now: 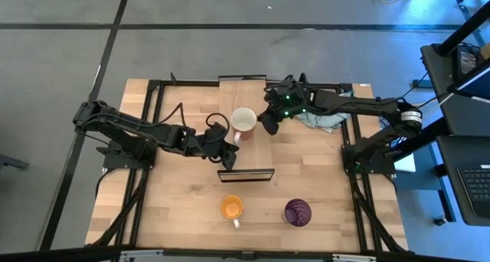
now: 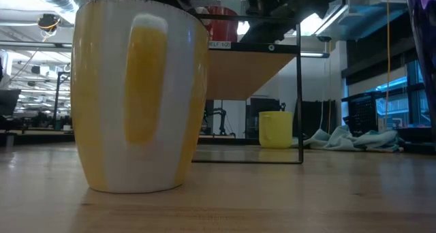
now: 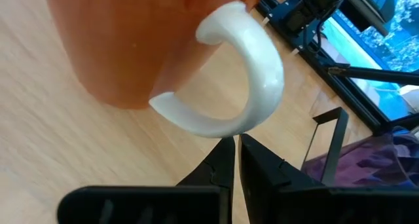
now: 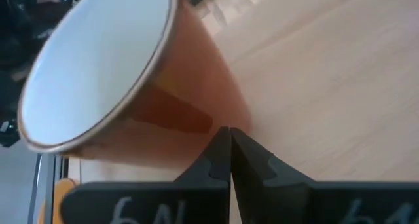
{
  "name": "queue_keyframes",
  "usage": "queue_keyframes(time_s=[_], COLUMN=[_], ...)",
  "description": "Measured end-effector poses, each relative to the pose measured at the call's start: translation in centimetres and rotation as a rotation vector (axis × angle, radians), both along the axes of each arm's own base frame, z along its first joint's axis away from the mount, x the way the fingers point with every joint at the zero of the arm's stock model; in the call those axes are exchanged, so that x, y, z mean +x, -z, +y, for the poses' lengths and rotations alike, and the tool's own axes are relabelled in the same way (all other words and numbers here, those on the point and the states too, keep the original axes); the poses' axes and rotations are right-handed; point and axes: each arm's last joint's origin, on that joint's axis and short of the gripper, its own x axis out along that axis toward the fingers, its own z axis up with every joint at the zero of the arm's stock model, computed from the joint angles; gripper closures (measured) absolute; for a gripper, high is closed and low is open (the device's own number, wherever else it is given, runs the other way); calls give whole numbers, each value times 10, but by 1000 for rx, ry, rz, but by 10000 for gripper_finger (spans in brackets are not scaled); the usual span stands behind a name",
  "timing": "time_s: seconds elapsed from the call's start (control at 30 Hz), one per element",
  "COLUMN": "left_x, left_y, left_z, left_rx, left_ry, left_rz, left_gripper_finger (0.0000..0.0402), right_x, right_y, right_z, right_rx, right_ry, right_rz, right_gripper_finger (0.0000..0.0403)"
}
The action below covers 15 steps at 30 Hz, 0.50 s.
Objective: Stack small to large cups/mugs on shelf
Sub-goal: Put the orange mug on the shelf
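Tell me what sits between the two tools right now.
The orange mug with the white inside on the shelf. In the high view, left tool is at its handle side, right tool opposite.

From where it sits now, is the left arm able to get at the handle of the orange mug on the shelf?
Probably yes. The left gripper sits right at the white handle of the orange mug, nothing between them, but its fingers look shut and would need opening first.

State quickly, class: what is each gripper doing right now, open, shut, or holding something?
Left gripper: shut, empty, just below the white handle of the orange mug.
Right gripper: shut, empty, beside that mug's outer wall.
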Motion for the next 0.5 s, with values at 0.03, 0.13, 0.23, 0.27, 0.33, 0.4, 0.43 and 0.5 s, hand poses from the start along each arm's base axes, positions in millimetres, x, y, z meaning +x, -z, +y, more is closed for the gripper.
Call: queue_keyframes(time_s=[0.03, 0.13, 0.23, 0.27, 0.33, 0.4, 0.43, 0.5], left_x=[0, 0, 2, 2, 2, 2, 2, 2], left_y=[0, -1, -3, -3, -4, -4, -4, -4], left_z=[0, 0, -3, -5, -7, -8, -8, -7], left_rx=[3, -4, -28, -31, -32, -27, -22, -2], left_ry=[-3, -5, 23, 30, 37, 35, 29, 7], left_rz=[-1, -9, -34, -41, -46, -47, -47, -50], left_gripper_finger=[386, 386, 386, 386, 386, 386, 386, 386], right_x=[0, 1, 0, -1, -2, -3, -3, -3], right_y=[0, 0, 0, 0, 0, -1, -3, -4], right_z=[1, 2, -1, -4, -10, -15, -17, -21], right_rx=[0, -10, -42, -45, -48, -53, -56, -59], right_ry=[-3, 4, 55, 68, 88, 106, 113, 123], right_rz=[0, 3, 14, 15, 9, -6, -19, -42], right_gripper_finger=[397, 397, 397, 397, 397, 397, 397, 397])
